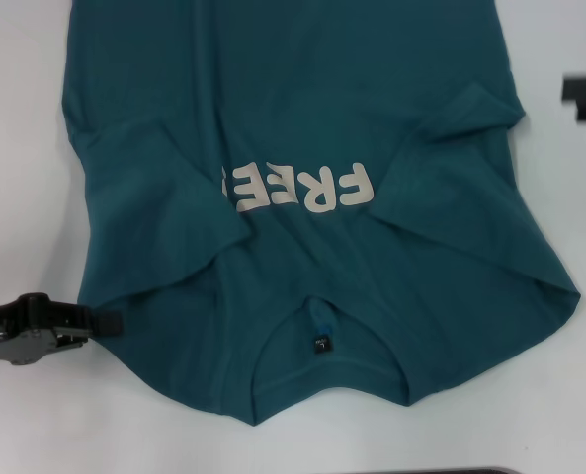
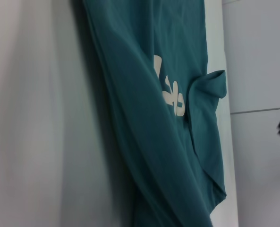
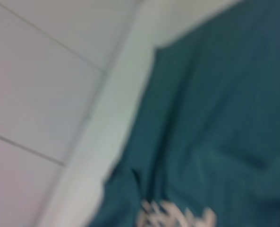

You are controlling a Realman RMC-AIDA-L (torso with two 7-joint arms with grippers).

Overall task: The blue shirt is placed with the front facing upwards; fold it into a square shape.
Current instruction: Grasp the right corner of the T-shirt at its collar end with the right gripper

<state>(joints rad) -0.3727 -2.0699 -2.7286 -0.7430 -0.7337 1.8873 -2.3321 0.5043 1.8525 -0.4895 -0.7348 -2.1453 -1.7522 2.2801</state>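
On the white table (image 1: 16, 148) the blue shirt (image 1: 302, 118) lies spread front-up, its collar toward the robot and the body running away out of the top of the head view. Both short sleeves are folded inward over the chest: the left one covers the end of the pale "FREE" lettering (image 1: 302, 188), so that its last letter is partly hidden, and the right sleeve's cuff rests just beside the other end of the word. A small dark neck label (image 1: 319, 343) with a blue tab sits inside the collar. At the shirt's near left corner, low on the table, the left pincer (image 1: 103, 322) reaches in from the left edge of the head view; its dark fingertips lie drawn together with no gap showing between them, and they touch or all but touch the shoulder edge of the cloth, though I cannot tell whether any fabric is caught between them. The right pincer (image 1: 579, 94) shows only as a dark shape at the right edge of the head view, apart from the shirt's side, and I cannot tell how far it stands open. Both wrist views show the teal cloth and lettering on the table.
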